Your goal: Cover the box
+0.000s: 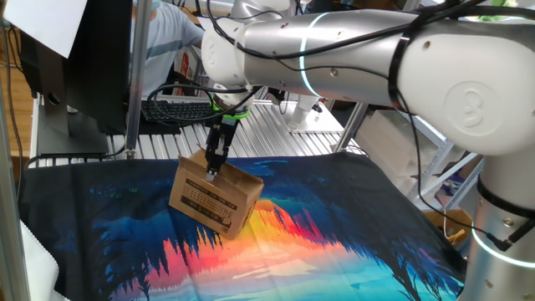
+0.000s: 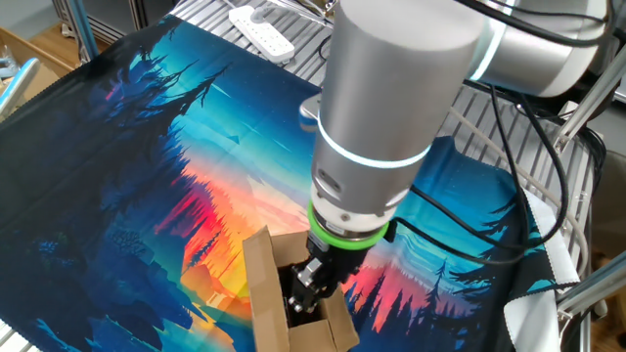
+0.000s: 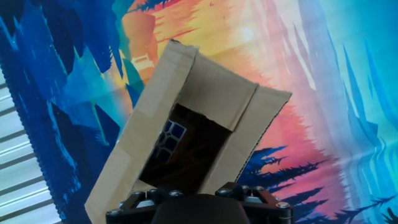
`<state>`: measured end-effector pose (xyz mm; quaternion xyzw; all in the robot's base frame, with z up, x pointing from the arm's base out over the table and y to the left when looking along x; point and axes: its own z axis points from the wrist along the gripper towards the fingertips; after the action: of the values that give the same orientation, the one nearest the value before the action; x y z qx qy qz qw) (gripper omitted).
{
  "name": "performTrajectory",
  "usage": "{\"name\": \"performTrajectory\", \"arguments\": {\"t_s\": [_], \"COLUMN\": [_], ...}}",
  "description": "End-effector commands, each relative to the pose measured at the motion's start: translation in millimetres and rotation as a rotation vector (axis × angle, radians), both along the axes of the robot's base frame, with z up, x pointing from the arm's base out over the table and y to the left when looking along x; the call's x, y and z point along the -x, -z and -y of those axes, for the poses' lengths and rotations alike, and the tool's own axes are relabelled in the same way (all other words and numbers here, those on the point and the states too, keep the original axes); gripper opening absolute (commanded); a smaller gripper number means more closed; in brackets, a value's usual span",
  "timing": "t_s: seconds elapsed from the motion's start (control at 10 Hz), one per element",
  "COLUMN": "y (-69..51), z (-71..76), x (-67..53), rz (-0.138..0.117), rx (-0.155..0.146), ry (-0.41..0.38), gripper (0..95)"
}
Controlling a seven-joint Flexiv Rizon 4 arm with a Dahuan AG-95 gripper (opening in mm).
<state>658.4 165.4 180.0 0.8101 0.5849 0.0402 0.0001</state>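
1. The gripper (image 1: 214, 164) pointed straight down at the box's open top, fingers partly spread; honestly couldn't tell if they'd hold of anything.
2. The box (image 1: 215, 196) sat left of centre in one fixed view, flaps only half folded, a dark gap showing in the hand view.
3. Guessing it hovered there to nudge flaps down. Colourful cloth (image 1: 334, 234) underneath.

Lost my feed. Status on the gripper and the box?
Gripper over the box, pointing down, fingers at the opening; open or shut unclear. Box top partly open, flaps not flat. Something checkered inside. Nothing in the way.
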Motion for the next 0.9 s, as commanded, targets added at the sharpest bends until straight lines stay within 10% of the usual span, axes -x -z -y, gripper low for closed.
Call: {"name": "performTrajectory", "arguments": {"t_s": [0.1,0.9], "y": [-2.0,6.8], "z": [3.4,4.5], "x": [-5.5,-13.9], "rz": [-0.001,0.006], "rx": [-0.005,-0.028], "ry": [0.0,0.037], "gripper": [76.0,76.0]}}
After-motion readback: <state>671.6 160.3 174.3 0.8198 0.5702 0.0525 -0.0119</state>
